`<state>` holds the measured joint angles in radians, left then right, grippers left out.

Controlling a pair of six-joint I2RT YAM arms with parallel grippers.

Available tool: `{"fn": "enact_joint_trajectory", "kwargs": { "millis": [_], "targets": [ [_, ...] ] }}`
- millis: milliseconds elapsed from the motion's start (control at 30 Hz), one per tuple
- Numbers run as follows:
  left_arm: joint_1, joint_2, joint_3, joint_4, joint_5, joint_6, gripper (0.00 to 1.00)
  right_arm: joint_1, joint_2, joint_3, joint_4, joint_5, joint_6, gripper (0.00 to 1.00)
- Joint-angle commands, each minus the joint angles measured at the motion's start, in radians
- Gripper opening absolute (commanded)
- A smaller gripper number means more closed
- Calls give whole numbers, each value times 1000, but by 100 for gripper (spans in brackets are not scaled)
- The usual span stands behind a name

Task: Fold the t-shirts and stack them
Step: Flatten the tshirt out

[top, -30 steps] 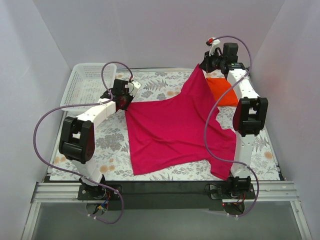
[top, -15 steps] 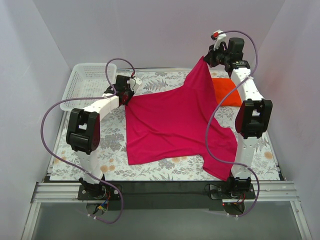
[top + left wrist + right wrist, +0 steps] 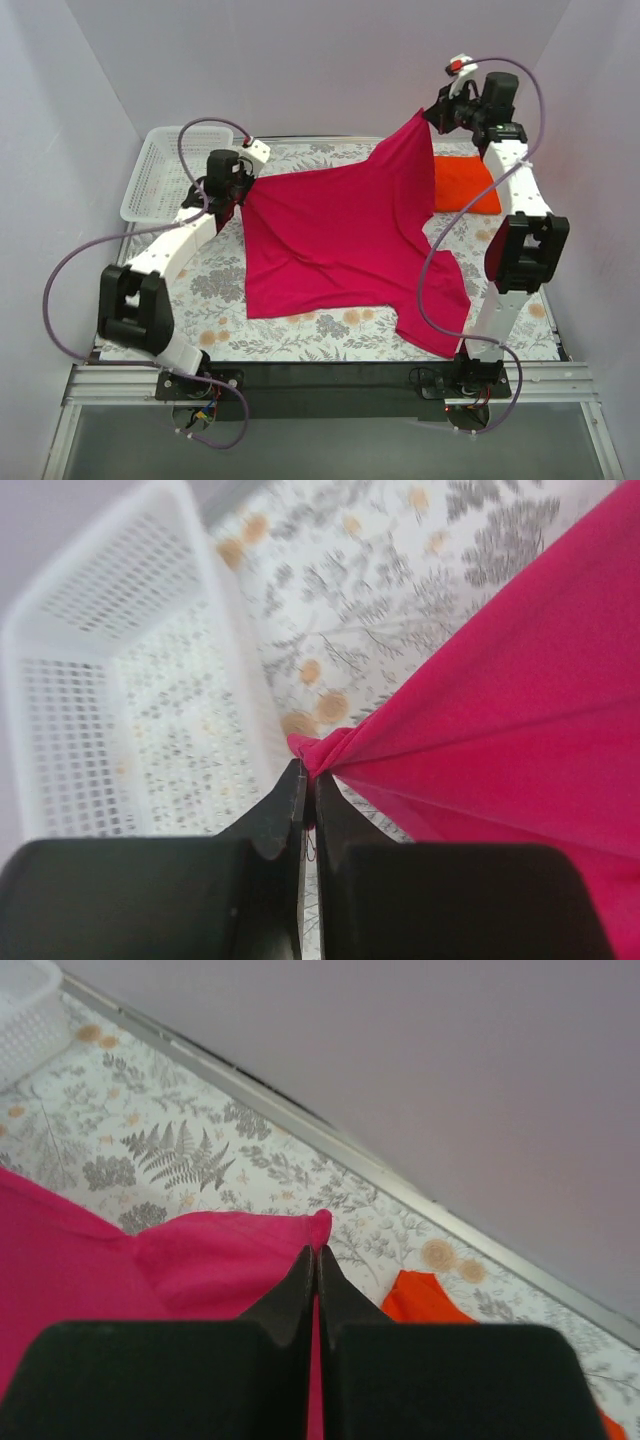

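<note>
A magenta-pink t-shirt (image 3: 340, 240) hangs stretched between both arms, its lower part trailing on the floral table toward the front right. My left gripper (image 3: 243, 196) is shut on its left corner (image 3: 312, 752), just beside the basket. High at the back right, my right gripper (image 3: 428, 113) is shut on another corner (image 3: 318, 1228) and holds it lifted. An orange-red t-shirt (image 3: 462, 184) lies folded on the table under the right arm, also seen past the right jaws as an orange patch (image 3: 425, 1300).
A white mesh basket (image 3: 170, 172) stands at the back left, close to the left gripper; it fills the left part of the left wrist view. White enclosure walls surround the floral table (image 3: 215, 280). Purple cables loop off both arms.
Both grippers have moved apart and back, the right one higher and farther right, the left one toward the basket. The pink t-shirt is pulled wider and tauter, uncovering more of the orange-red one.
</note>
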<state>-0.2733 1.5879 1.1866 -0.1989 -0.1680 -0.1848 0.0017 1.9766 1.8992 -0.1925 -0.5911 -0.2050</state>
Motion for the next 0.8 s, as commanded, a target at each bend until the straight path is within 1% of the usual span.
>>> {"fn": "enact_joint_trajectory", "kwargs": {
  "millis": [0,67,133,167,200,267,300,433,467,500,567,600,700,733,767],
  "targets": [
    [-3,-224,-59,128,-10,-11,0,-81,-206,21,57,-82,64,1],
    [-7,-343,-82,151,1,-30,0,-104,-251,50,45,-122,96,1],
    [-10,-422,-105,180,34,-54,0,-127,-306,111,-1,-150,134,1],
    [-13,-459,-119,193,41,-67,0,-132,-323,136,-19,-157,141,1],
    [-14,-535,-137,241,47,-73,0,-135,-361,153,-62,-167,145,1],
    [-15,-604,-143,265,74,-108,0,-135,-407,213,-96,-173,150,1],
    [-15,-659,-142,285,81,-117,0,-137,-444,239,-140,-167,144,1],
    [-17,-776,-113,317,151,-157,0,-143,-524,440,-255,-43,70,1],
    [-17,-793,-107,322,165,-162,0,-143,-538,522,-272,-23,61,1],
    [-17,-815,-104,341,198,-166,0,-144,-561,555,-289,0,50,1],
    [-15,-864,-90,375,200,-171,0,-150,-579,613,-326,60,36,1],
    [-17,-878,-84,386,193,-176,0,-166,-596,653,-335,80,27,1],
    [-17,-916,-62,404,180,-168,0,-187,-616,690,-361,178,-19,1],
    [-17,-921,-58,406,141,-159,0,-189,-617,708,-364,227,-31,1],
    [-17,-922,-56,406,131,-148,0,-192,-621,715,-367,244,-40,1]
  ]
}}
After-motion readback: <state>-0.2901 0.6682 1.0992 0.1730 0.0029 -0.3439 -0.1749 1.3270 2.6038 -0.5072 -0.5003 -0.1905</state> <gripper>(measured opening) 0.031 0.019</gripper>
